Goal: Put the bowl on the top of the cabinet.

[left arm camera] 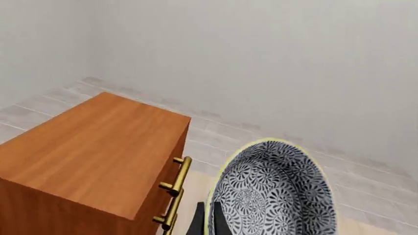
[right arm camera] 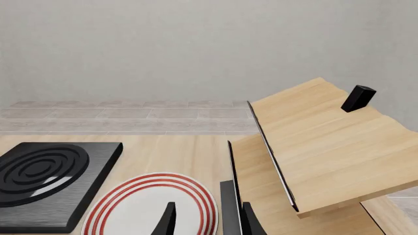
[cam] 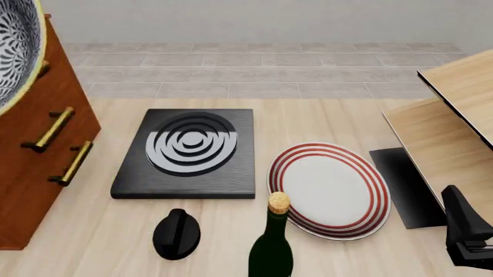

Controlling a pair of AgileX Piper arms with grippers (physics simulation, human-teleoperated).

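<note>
The bowl, black-and-white petal pattern with a yellowish rim, is held tilted in the air in my left gripper, whose fingers are shut on its rim. In the front view the bowl is cut off at the top left corner, overlapping the cabinet's upper edge. The reddish-brown cabinet with brass bar handles stands at the left. The bowl hangs on its drawer side and does not rest on its bare top. My right gripper is open and empty, low at the front right.
A white plate with red rings lies centre right. A black burner slab, a black knob and a corked dark bottle are near the front. Pale wood boards stand at the right, with a small black block on them.
</note>
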